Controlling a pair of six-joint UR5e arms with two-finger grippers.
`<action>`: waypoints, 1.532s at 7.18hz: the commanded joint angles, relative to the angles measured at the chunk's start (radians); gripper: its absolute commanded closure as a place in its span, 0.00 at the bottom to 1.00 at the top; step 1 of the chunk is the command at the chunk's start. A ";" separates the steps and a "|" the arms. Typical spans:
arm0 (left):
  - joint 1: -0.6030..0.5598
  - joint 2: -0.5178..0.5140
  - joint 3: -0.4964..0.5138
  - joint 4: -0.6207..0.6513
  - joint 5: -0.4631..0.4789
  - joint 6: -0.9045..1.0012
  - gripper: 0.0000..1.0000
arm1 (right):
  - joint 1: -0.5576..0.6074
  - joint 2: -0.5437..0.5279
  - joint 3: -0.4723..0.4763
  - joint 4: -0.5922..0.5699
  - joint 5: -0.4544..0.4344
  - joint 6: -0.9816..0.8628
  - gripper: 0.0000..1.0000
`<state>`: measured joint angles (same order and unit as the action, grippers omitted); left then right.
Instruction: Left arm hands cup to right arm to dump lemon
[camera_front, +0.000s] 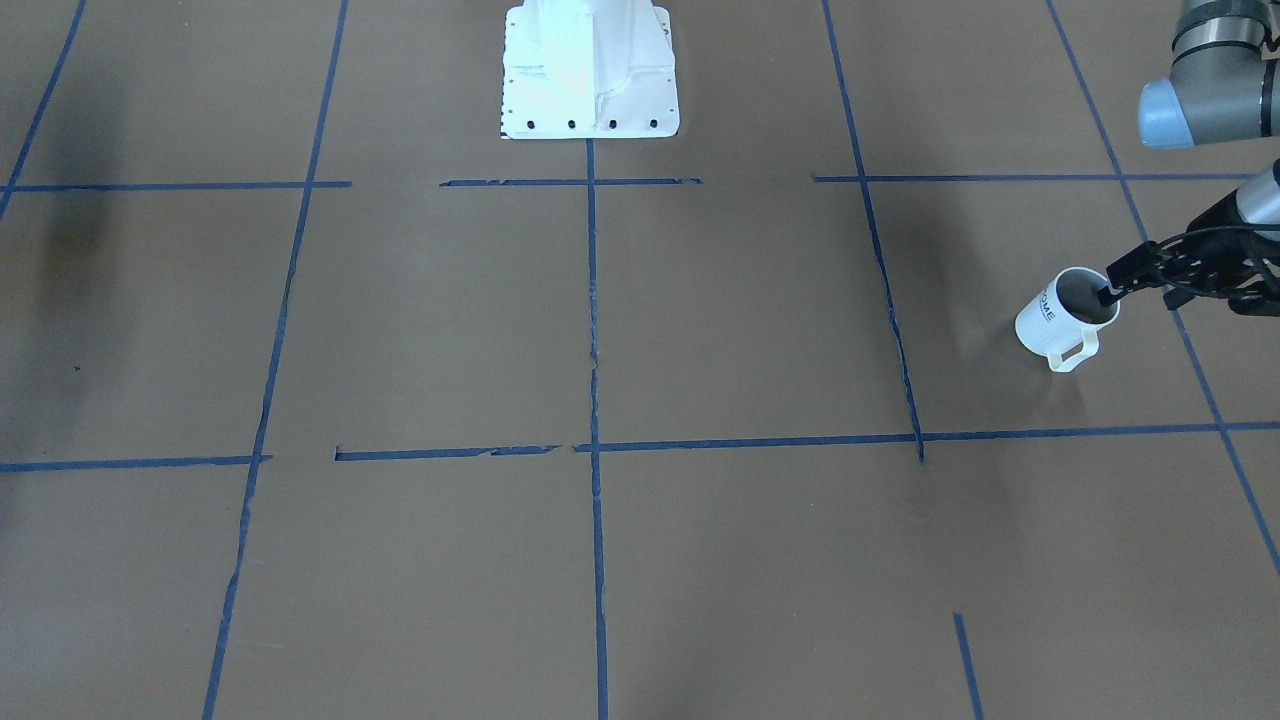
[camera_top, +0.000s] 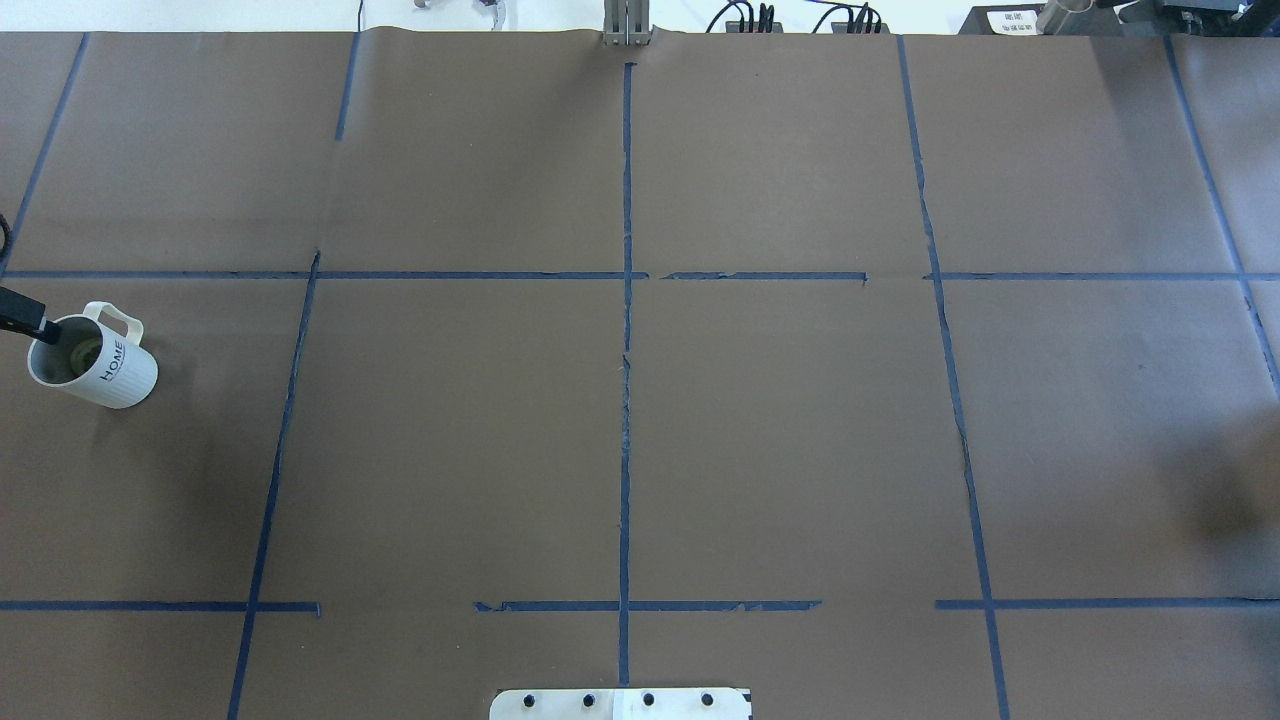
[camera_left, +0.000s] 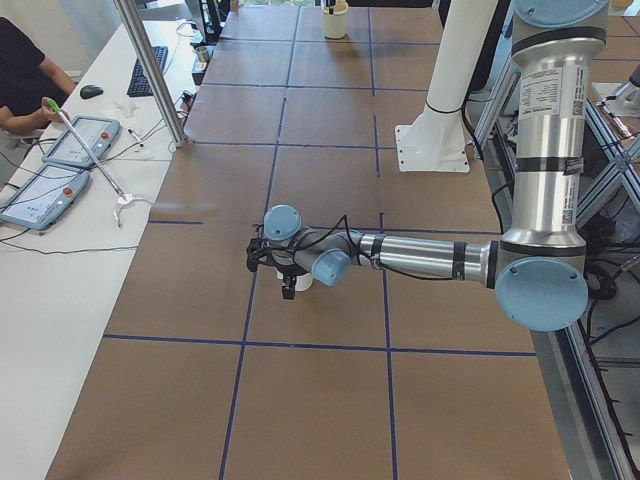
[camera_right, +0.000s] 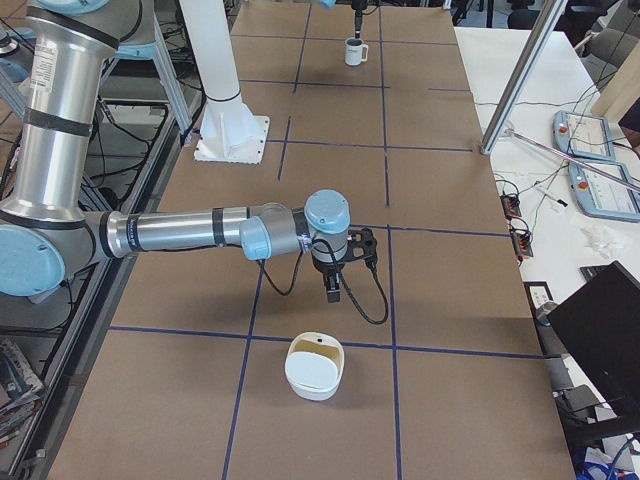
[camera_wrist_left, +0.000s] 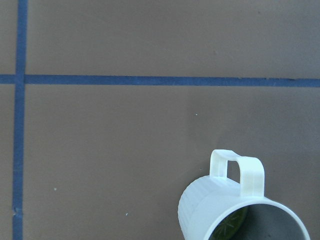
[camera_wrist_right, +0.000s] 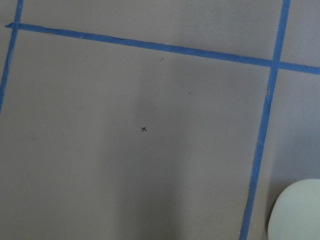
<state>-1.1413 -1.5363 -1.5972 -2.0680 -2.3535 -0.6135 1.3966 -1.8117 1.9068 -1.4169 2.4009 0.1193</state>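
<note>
The cup (camera_front: 1050, 322), a white mug marked "HOME", stands upright at the table's far left in the overhead view (camera_top: 112, 378). The lemon (camera_top: 84, 353) lies inside it and also shows in the left wrist view (camera_wrist_left: 231, 225). My left gripper (camera_front: 1110, 286) is at the mug's rim with its open fingers still above it. It does not pinch the wall. My right gripper (camera_right: 333, 288) shows in the exterior left and right views, pointing down over bare table, far from the cup. I cannot tell if it is open or shut.
A white bowl-like container (camera_right: 315, 368) sits on the table just in front of my right gripper; its edge shows in the right wrist view (camera_wrist_right: 297, 212). A white post stands midway along the table's edge. An operators' bench with pendants (camera_left: 60, 160) runs along the far side.
</note>
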 joint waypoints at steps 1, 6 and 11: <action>0.014 0.011 0.005 -0.006 -0.007 0.001 0.01 | -0.007 0.000 0.000 0.000 0.001 0.002 0.00; 0.017 -0.005 -0.018 -0.006 -0.007 -0.015 1.00 | -0.100 0.012 0.012 0.015 0.026 0.011 0.00; 0.084 -0.255 -0.136 0.067 -0.010 -0.488 1.00 | -0.560 0.171 0.029 0.633 -0.433 0.650 0.00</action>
<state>-1.0899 -1.7169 -1.7020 -2.0472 -2.3686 -0.9746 0.9716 -1.7033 1.9294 -0.9010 2.1300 0.6302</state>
